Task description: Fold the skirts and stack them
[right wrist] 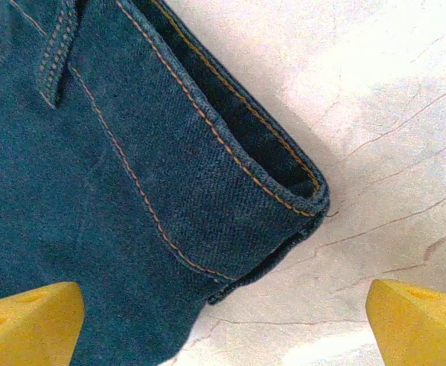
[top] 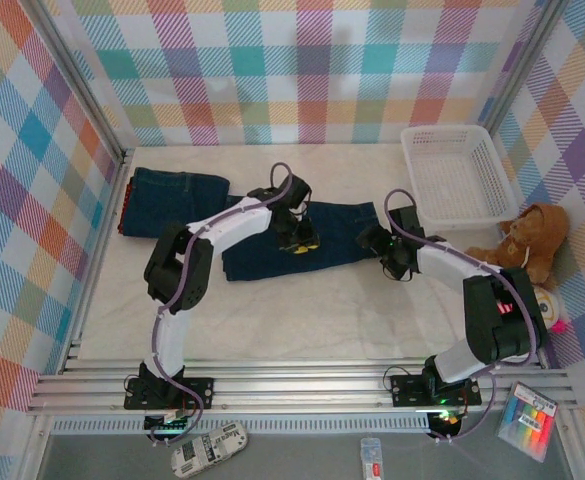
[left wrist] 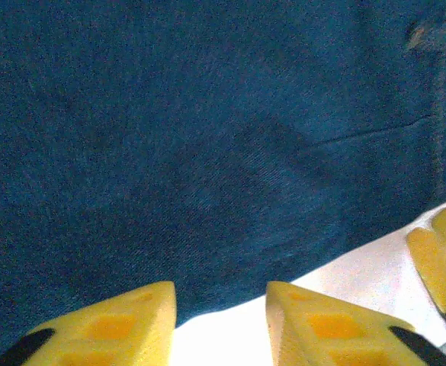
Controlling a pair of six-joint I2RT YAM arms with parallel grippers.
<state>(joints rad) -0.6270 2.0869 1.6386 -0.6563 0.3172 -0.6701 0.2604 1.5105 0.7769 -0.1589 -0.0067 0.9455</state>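
**A:** Since both arms are down at the denim, run me thru it L to R. Where's stuff?

**B:** Far left by the wall is the folded skirt (top: 177, 195), denim, w/ a red edge (top: 123, 215) poking out beneath. Prob the stack spot. Mid table (top: 302, 320) is the flat skirt (top: 257, 262), also denim, lying crosswise and already folded in half lengthwise.

**A:** L gripper?

**B:** L gripper (left wrist: 219, 293) is low at one edge of the flat skirt, w/ cloth ahead of it and bare table right by the tips. Fingers (left wrist: 131, 320) stand close w/ a gap, and table shows between them. No cloth is pinched yet.

**A:** And R?

**B:** R gripper (right wrist: 221, 286) is over the skirt's right end, jaws wide apart, holding nothing. A stitched corner lies between the fingers. Two layers show there, gaping a bit.

**A:** So the step is to grip w/ both and fold over?

**B:** That's my read. R shd come down around that corner and close on both layers, else the lower one prob drops away on the lift. L shd make sure it has cloth, not air, before rising. Then lift together at the same height, keep the edge taut btwn them, carry it across, lay it flat and let go.

**A:** Risks?

**B:** Denim looks stiff and heavy, so a shallow pinch may slip. If one arm leads, the fold goes skewed. Basket (top: 442, 129) and teddy (top: 524, 238) at right are well apart, so no issue there.
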